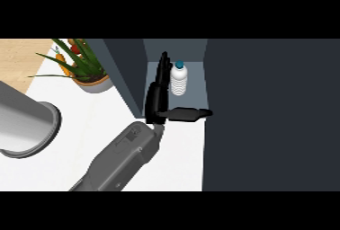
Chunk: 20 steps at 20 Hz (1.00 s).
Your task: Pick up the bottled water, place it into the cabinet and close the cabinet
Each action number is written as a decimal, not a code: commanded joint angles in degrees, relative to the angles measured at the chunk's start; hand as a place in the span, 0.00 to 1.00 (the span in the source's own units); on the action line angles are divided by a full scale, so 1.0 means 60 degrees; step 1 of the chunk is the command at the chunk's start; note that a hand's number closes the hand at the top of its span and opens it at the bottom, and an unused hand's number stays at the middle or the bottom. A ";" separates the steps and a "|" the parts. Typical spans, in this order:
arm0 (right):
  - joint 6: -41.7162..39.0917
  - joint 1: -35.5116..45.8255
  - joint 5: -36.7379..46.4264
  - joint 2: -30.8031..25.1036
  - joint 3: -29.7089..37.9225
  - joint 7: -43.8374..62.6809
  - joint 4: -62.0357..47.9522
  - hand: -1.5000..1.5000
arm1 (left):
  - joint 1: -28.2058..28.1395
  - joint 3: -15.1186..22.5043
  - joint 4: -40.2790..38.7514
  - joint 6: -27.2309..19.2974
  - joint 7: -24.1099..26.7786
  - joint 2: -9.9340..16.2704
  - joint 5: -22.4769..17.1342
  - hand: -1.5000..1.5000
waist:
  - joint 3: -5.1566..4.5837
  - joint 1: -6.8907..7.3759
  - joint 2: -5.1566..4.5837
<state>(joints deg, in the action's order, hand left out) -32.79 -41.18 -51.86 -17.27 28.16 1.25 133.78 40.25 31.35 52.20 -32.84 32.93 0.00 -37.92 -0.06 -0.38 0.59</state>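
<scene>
One grey forearm (pixel 119 164) w/ black hand (pixel 159 96), fingers (pixel 162 72) straight, thumb out sideways.

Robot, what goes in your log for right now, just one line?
bottle: upright inside cabinet | hand: open, fingers along bottle's left, not curled round it | cabinet: not closed | other hand: not in view

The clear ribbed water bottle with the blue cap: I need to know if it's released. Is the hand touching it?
Touching, it seems. The head view shows no strip of cabinet wall between the bottle and the left hand's straight fingers.

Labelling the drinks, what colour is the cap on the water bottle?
Blue-teal, on the bottled water inside the cabinet, head view.
</scene>
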 commanded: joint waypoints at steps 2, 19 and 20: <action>0.0492 -0.0648 -0.0026 0.0308 0.0194 0.0467 0.1656 0.00 | -0.2089 0.0909 0.2144 -0.0188 0.0069 0.0096 0.0323 0.00 | -0.0003 0.0141 0.0018; -0.0892 -0.0617 0.0607 0.0180 -0.0560 0.0787 0.1936 1.00 | -0.6682 0.2569 0.6978 0.0674 0.0178 0.3182 0.0902 1.00 | -0.0007 0.0069 -0.0027; -0.0702 -0.0636 0.0070 -0.0315 -0.0224 0.0955 0.1886 1.00 | -0.6836 0.2628 0.7540 0.0447 -0.0013 0.3466 0.1027 1.00 | -0.0007 0.0107 -0.0025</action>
<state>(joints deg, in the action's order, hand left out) -38.71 -42.23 -52.27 -18.08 24.77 3.88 134.33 5.27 45.80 91.30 -30.68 32.00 15.45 -32.92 -0.08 0.17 0.39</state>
